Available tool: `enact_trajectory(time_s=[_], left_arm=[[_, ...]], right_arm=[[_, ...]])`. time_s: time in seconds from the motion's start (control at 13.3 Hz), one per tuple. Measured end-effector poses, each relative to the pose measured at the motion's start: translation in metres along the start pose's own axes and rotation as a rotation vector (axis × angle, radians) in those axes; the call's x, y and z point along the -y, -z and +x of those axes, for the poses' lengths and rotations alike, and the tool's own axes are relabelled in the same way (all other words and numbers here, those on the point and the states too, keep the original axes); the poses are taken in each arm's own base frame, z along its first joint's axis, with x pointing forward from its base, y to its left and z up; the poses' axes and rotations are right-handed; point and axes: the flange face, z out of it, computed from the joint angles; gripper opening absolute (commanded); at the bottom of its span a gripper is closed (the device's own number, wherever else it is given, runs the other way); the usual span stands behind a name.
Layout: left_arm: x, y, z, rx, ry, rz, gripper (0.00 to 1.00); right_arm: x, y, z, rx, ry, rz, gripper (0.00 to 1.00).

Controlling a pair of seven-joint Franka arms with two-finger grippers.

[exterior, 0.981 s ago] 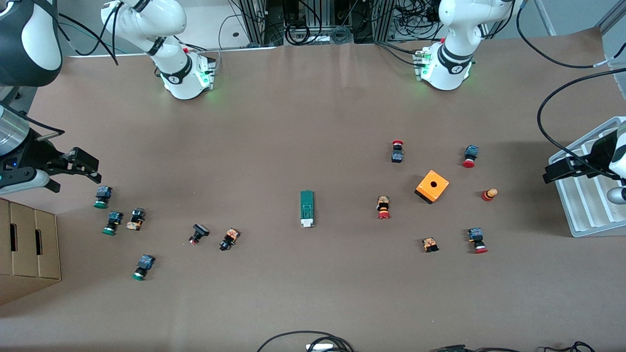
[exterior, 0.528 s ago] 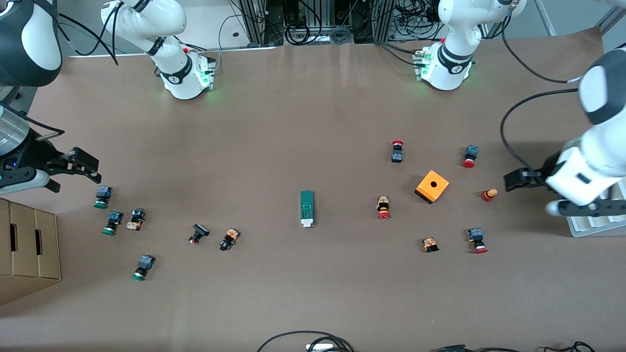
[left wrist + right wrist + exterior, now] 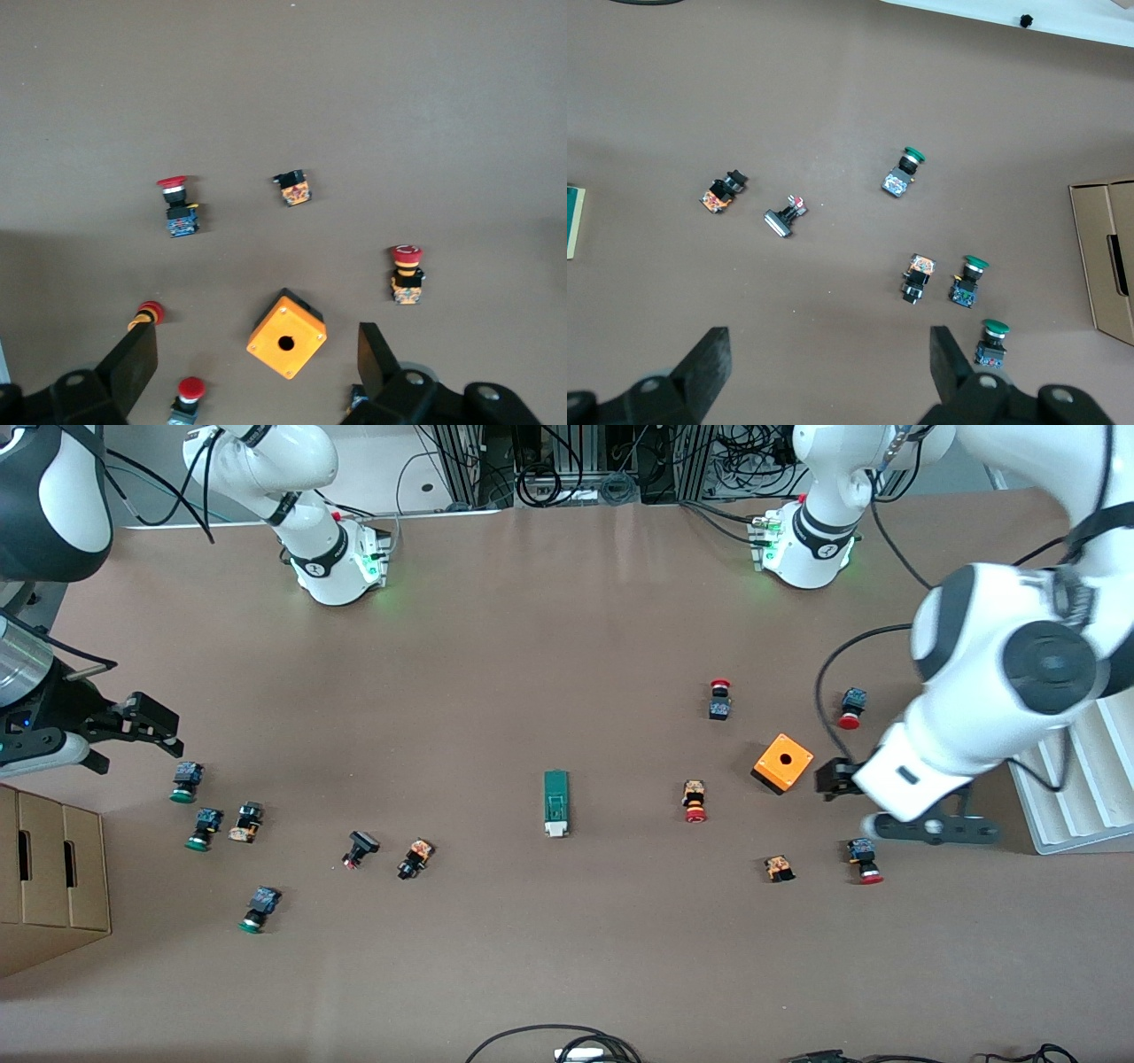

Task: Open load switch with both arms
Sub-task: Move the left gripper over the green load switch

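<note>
Your narrow dark-green rectangular load switch [image 3: 555, 803] is lying mid-desk, untouched. Your left hand [image 3: 257, 361] is hanging released over the orange cube with a hole [image 3: 783, 763]; your right hand [image 3: 829, 360] is waiting released above green-capped push-buttons [image 3: 980, 305], whose wrist view is catching only the switch's edge.

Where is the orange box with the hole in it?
In the front view the orange box sits on the table toward the left arm's end, beside the left gripper, with a red-capped button between it and the green load switch.
</note>
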Motion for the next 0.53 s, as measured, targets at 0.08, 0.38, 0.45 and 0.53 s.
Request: enact_trajectory(time_s=[0.08,0.38,0.45,0.53], left_arm=[[-0.017,0.0,-0.003,-0.009,-0.005,0.017,1.0],[-0.079,0.006,-0.017,-0.071,-0.063,0.129,1.0],[-0.102,0.007,-0.025,-0.096,-0.053,0.167,1.0],[-0.128,0.007,-0.035,-0.125,-0.031,0.188,1.0]], right_arm=[[0.0,0.0,0.0,0.0,0.0,0.0,1.0],[0.0,0.0,0.0,0.0,0.0,0.0,1.0],[0.0,0.0,0.0,0.0,0.0,0.0,1.0],[0.0,0.0,0.0,0.0,0.0,0.0,1.0]])
